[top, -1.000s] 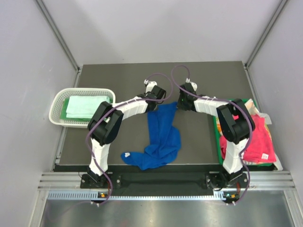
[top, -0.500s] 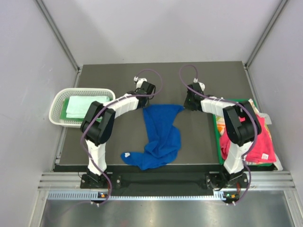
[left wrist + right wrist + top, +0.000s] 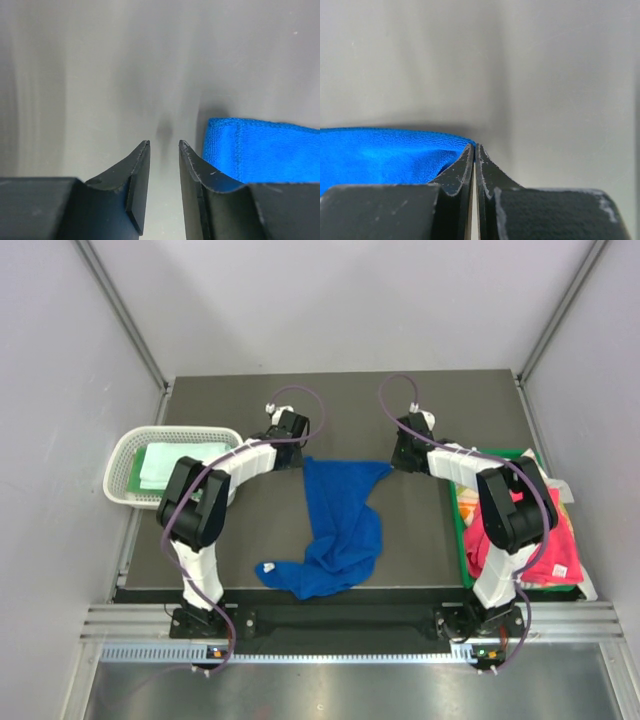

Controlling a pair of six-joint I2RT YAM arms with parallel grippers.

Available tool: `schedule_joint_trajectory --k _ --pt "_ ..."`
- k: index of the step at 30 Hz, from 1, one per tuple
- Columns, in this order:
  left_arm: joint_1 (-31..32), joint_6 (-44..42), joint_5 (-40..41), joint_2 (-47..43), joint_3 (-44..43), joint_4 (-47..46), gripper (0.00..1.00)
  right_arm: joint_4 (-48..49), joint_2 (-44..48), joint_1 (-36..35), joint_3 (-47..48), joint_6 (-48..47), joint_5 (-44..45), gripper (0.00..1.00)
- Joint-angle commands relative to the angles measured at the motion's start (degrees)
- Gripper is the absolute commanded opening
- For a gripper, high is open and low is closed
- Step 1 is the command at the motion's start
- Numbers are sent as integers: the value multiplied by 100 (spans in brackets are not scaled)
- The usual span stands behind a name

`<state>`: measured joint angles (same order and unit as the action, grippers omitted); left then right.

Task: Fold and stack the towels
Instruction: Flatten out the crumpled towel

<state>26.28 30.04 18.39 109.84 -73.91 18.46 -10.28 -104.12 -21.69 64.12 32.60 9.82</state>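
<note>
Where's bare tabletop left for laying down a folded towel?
Free: the far strip of table along the back edge, and the patches either side of the blue towel, toward the basket and the bin. Crowded: the centre.

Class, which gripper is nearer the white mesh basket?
Left. The left gripper is a short way right of the white mesh basket; the right gripper is farther right, across the royal blue towel's far edge.

Towels being observed, several colours.
Royal blue towel (image 3: pixel 345 520) is being seen mid-table, far edge flat, near end bunched; mint towel (image 3: pixel 178 465) folded at left; pink towel (image 3: pixel 548 545) crumpled at right.
</note>
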Motion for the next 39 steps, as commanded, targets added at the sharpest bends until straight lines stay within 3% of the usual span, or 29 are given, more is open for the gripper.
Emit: schedule_joint_trajectory --k 1,5,12,20,28,30,34,39 --pt "-44 -34 -309 -490 17 -246 35 -18 137 69 171 -113 90 0" --pt "96 98 -635 -570 -35 -422 45 -53 111 60 224 -113 72 0" --pt "711 466 795 397 -1177 483 54 -61 49 77 303 -113 46 0" --pt "852 564 1420 854 -1284 746 59 -53 -65 60 347 -131 2 0" --pt "852 494 1694 942 -1231 835 54 -9 -91 78 294 -149 -16 0" --pt "852 485 1703 925 -1214 844 44 9 -91 78 277 -140 -16 0" --pt "826 450 1703 873 -1170 852 36 9 -74 104 250 -149 -33 0" --pt "694 397 1492 811 -1091 800 34 35 -65 148 207 -149 -60 0"
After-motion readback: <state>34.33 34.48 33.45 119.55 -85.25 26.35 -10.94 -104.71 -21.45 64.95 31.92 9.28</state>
